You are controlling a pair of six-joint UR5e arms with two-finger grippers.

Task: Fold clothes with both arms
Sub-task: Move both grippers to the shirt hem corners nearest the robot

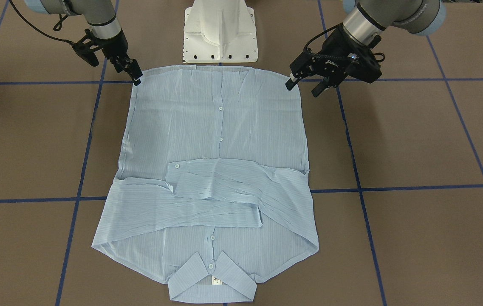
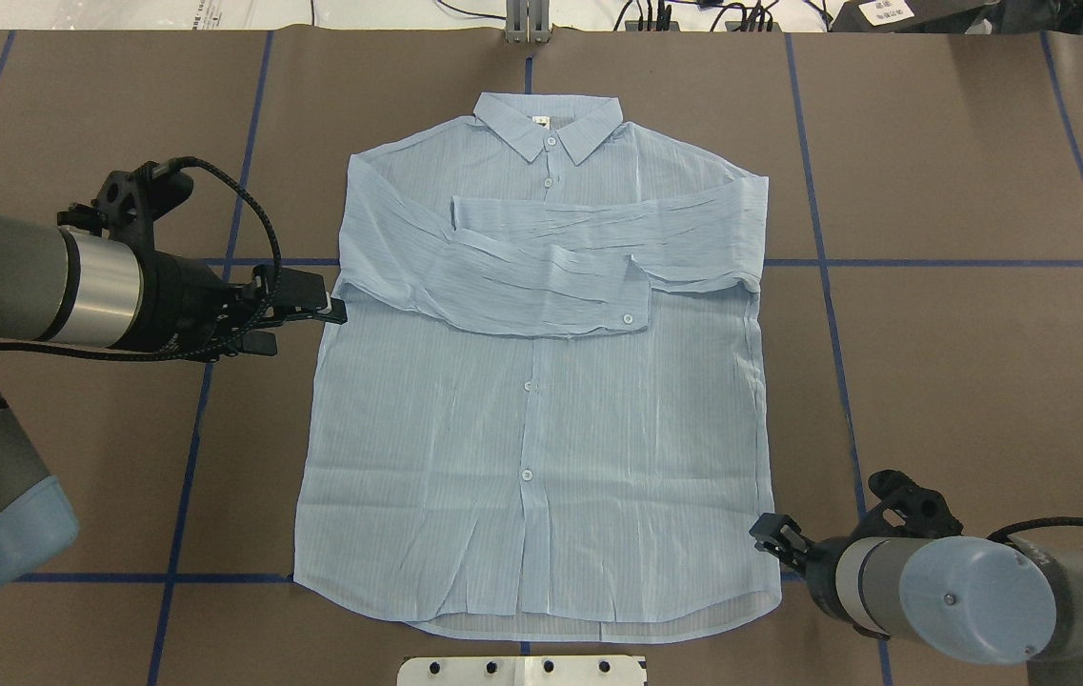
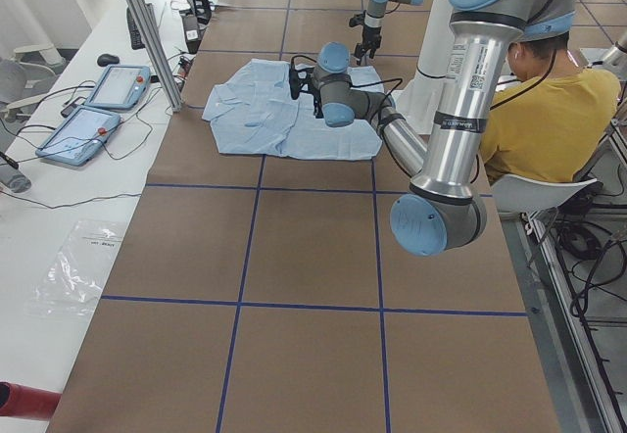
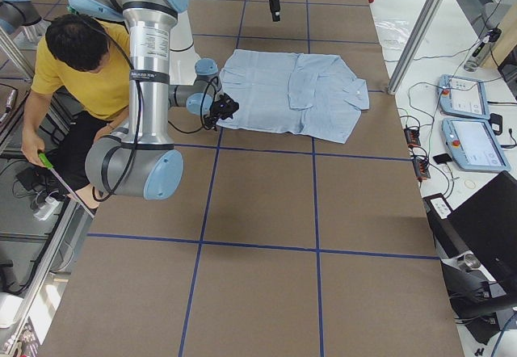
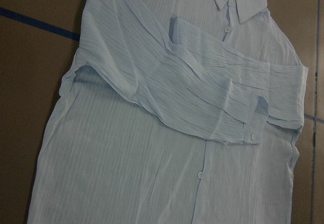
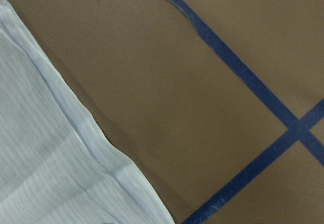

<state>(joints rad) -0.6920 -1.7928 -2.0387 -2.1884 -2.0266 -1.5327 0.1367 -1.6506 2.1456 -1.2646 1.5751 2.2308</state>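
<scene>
The pale-blue shirt (image 1: pixel 216 127) lies flat and buttoned on the brown table (image 2: pixel 960 381). Both sleeves are folded across its chest. Its collar (image 2: pixel 549 124) points away from the robot. My left gripper (image 2: pixel 331 303) hovers open above the shirt's left edge, beside the folded sleeve; in the front-facing view it (image 1: pixel 303 87) shows near the hem corner. My right gripper (image 1: pixel 137 76) is low at the other hem corner and looks open and empty; it also shows in the overhead view (image 2: pixel 770 534). The right wrist view shows the shirt's side edge beside bare table.
The white pedestal base (image 1: pixel 220 34) stands just behind the hem. Blue tape lines (image 2: pixel 884 263) cross the table. A person in a yellow shirt (image 3: pixel 549 110) sits beside the robot. Control tablets (image 3: pixel 98 110) lie on a side bench beyond the collar.
</scene>
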